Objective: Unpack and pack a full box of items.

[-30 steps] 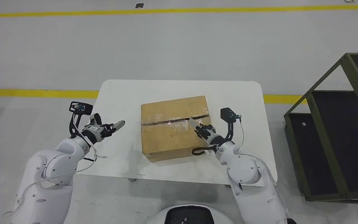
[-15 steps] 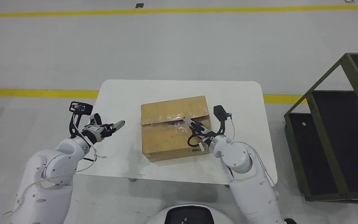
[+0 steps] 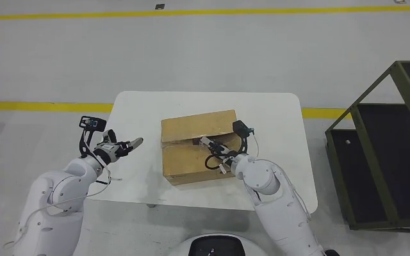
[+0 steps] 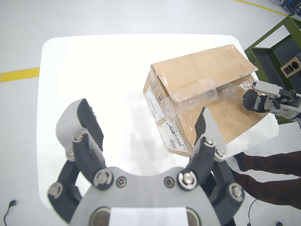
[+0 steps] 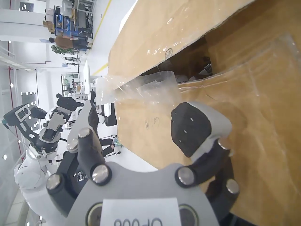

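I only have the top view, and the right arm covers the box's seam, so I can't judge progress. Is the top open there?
Observer: Partly. The right wrist view shows a dark gap between the flaps of the box; the contents are too dim to name.
Operator: Is the tape off?
Observer: Clear tape stands loose and curled at the seam, near the right claw.
Operator: Is that claw gripping anything?
Observer: No, it is open, one finger pad over the near flap; contact I cannot tell.

Box (image 3: 192, 125) tan, tape (image 4: 202, 88) clear, labels (image 4: 174, 135) white; table (image 3: 269, 115) white; floor stripe (image 3: 192, 13) yellow (rack (image 4: 268, 34) olive green).
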Controlling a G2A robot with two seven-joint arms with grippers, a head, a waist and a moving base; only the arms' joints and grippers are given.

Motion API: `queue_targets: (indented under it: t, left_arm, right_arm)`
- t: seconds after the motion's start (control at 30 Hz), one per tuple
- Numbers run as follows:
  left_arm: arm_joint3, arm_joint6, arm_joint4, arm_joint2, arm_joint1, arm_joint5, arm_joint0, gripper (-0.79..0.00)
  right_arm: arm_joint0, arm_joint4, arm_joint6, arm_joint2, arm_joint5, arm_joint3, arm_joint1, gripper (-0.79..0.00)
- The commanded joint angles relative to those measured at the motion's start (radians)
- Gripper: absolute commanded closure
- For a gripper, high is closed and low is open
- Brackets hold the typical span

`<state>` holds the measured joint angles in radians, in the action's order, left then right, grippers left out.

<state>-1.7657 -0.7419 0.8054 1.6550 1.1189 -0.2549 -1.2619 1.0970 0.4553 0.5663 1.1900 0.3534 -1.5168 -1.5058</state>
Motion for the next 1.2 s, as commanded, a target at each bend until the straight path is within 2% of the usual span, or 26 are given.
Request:
queue_targets:
  t: [0.0,0.27,0.53,0.8,0.83,0.9,1.07,1.13,1.17]
  left_arm:
    - [0.000,0.000,0.000,0.000,0.000,0.000,0.000,-0.785]
    - [0.000,0.000,0.000,0.000,0.000,0.000,0.000,-0.785]
    - [0.000,0.000,0.000,0.000,0.000,0.000,0.000,-0.785]
    - [0.000,0.000,0.000,0.000,0.000,0.000,0.000,-0.785]
    - [0.000,0.000,0.000,0.000,0.000,0.000,0.000,-0.785]
    - [0.000,0.000,0.000,0.000,0.000,0.000,0.000,-0.785]
    - [0.000,0.000,0.000,0.000,0.000,0.000,0.000,-0.785]
    - [0.000,0.000,0.000,0.000,0.000,0.000,0.000,-0.785]
    - [0.000,0.000,0.000,0.000,0.000,0.000,0.000,-0.785]
  right_arm:
    - [-0.002,0.000,-0.002,-0.001,0.000,0.005,0.001,-0.336]
    - [-0.018,-0.006,-0.013,-0.009,0.000,0.029,0.002,0.000]
    - [-0.021,-0.027,-0.024,-0.014,-0.011,0.025,0.004,0.000]
    - [0.026,-0.013,-0.011,-0.002,0.003,-0.064,0.014,-0.009]
    - [0.034,-0.003,-0.013,0.002,0.009,-0.074,0.017,-0.185]
    - [0.046,0.005,-0.017,0.013,0.021,-0.085,0.020,-0.336]
    - [0.034,0.035,-0.022,0.023,0.043,-0.075,0.026,-0.425]
    - [0.018,0.043,-0.018,0.022,0.052,-0.059,0.026,-0.637]
    - [0.008,0.048,-0.015,0.020,0.055,-0.050,0.027,-0.662]
